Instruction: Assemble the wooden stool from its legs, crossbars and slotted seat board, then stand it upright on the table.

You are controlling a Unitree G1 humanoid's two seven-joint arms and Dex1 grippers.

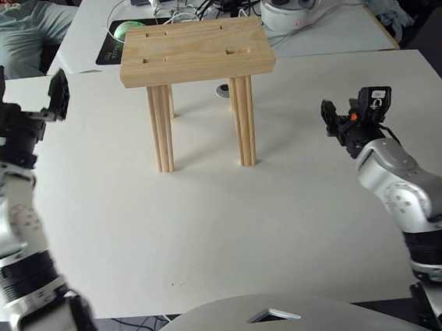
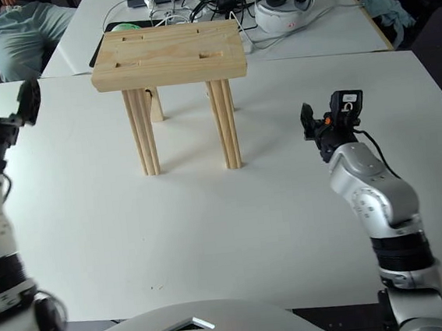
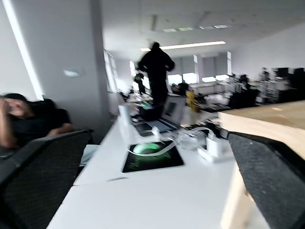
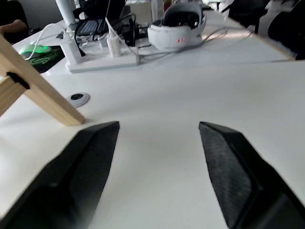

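The stool (image 1: 197, 82) is seen fully assembled and stood upright on the white table (image 1: 212, 237), its slotted seat board (image 2: 167, 55) carried level on four legs (image 1: 162, 132). It is placed between the two tools and touched by neither. The left gripper (image 1: 26, 94) is held raised at the table's left edge, with its fingers (image 3: 271, 186) spread wide and nothing between them; the stool lies to its right, near but apart, and an edge of the seat board is caught past one finger in the left wrist view. The right gripper (image 4: 159, 157) is held low over the table, likewise spread and empty; the stool stands to its left and a little beyond it, well apart. Farther ahead of this gripper, a small round disc (image 4: 77, 98), a white power strip (image 4: 102, 59) and a white headset (image 4: 177, 26) are seen.
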